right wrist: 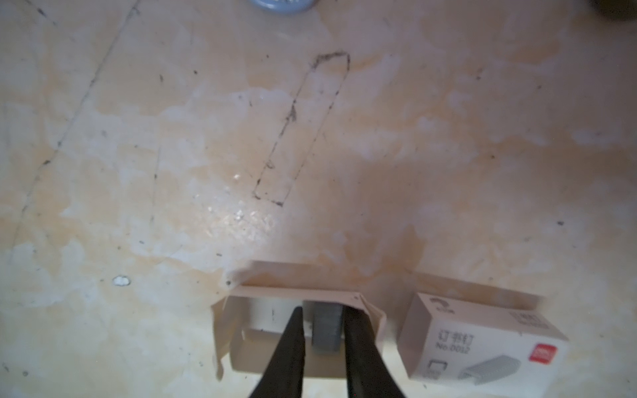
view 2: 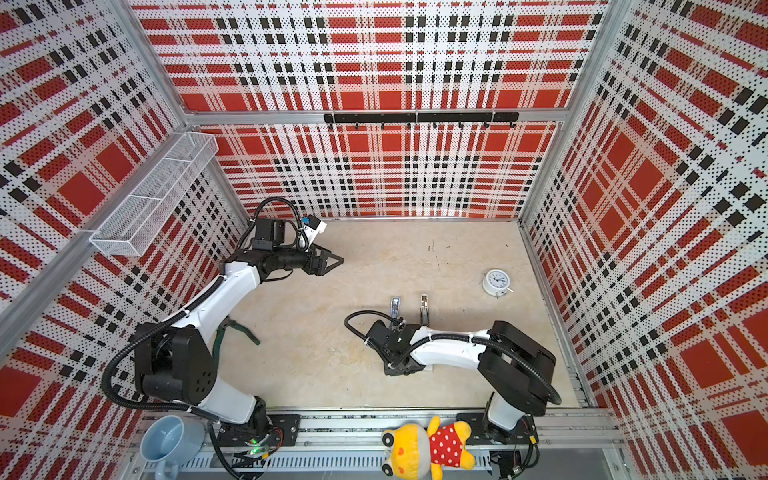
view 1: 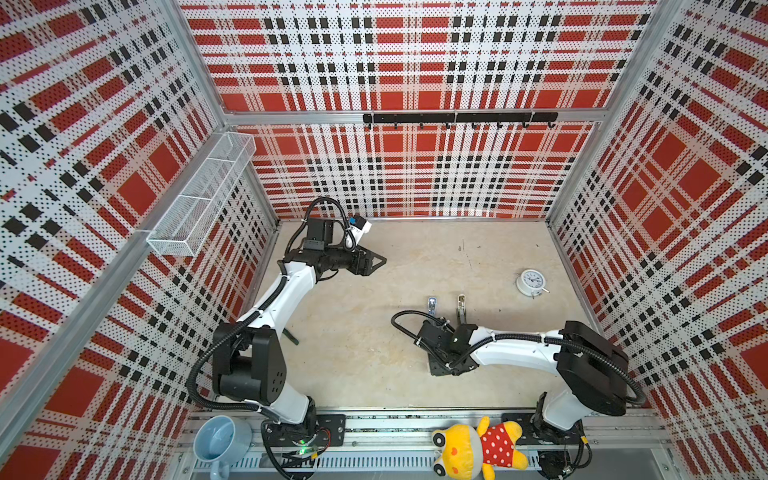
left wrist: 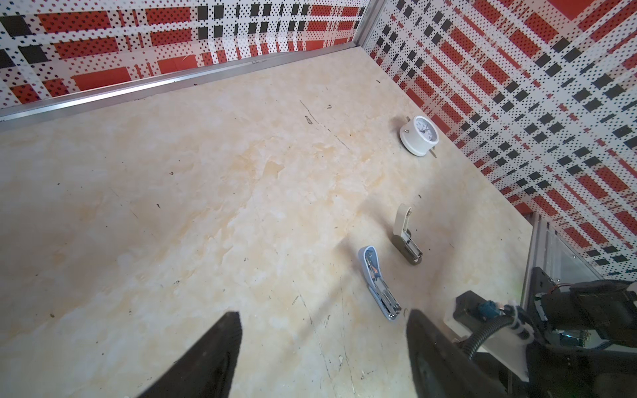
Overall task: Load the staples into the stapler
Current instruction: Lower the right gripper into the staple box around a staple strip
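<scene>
In a top view the stapler (view 1: 432,305) is seen opened on the table (view 1: 365,357). In the left wrist view the left gripper (left wrist: 323,313) is held wide open, empty. In the right wrist view the staples (right wrist: 325,330), in their card tray (right wrist: 241,344), are straddled by the right gripper (right wrist: 323,310); clamping cannot be confirmed. Loading is judged not yet done.

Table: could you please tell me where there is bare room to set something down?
Widest bare stretch: the table middle, between the left gripper, the clock and the back wall. Crowded: the blue stapler close beside the grey-beige stapler, and the right gripper over the card tray beside the sleeve.
</scene>
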`<control>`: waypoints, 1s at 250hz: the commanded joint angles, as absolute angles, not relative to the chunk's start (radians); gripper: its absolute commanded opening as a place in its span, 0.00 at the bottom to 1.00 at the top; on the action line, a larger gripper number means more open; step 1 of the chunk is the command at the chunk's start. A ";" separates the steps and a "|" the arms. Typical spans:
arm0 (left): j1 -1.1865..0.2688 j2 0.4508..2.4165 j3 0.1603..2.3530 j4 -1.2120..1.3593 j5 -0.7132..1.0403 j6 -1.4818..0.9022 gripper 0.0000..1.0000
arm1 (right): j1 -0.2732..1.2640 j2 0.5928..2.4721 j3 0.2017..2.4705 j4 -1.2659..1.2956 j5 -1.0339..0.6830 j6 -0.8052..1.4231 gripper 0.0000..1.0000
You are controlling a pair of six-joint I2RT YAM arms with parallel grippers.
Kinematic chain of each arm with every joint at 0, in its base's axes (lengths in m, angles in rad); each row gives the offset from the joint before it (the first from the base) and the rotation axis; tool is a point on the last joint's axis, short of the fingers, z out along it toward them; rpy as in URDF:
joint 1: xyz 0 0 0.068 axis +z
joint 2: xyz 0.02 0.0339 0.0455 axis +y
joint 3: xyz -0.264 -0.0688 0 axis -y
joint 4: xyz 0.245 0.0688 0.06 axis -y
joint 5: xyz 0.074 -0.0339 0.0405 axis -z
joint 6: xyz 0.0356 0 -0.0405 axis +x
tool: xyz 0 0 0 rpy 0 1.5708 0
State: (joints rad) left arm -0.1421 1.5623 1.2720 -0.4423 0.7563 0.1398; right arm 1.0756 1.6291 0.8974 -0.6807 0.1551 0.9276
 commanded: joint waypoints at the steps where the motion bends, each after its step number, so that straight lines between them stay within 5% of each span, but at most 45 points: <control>1: -0.132 1.562 1.264 -0.448 0.775 0.150 0.78 | 1.072 1.645 0.901 -0.669 0.167 0.927 0.24; 250: -0.131 1.559 1.247 -0.447 0.778 0.152 0.78 | 1.069 1.667 0.880 -0.641 0.158 0.930 0.24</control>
State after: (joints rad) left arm -0.1398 1.5623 1.2625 -0.4427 0.7605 0.1406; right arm 1.0748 1.6360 0.8944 -0.6575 0.1486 0.9276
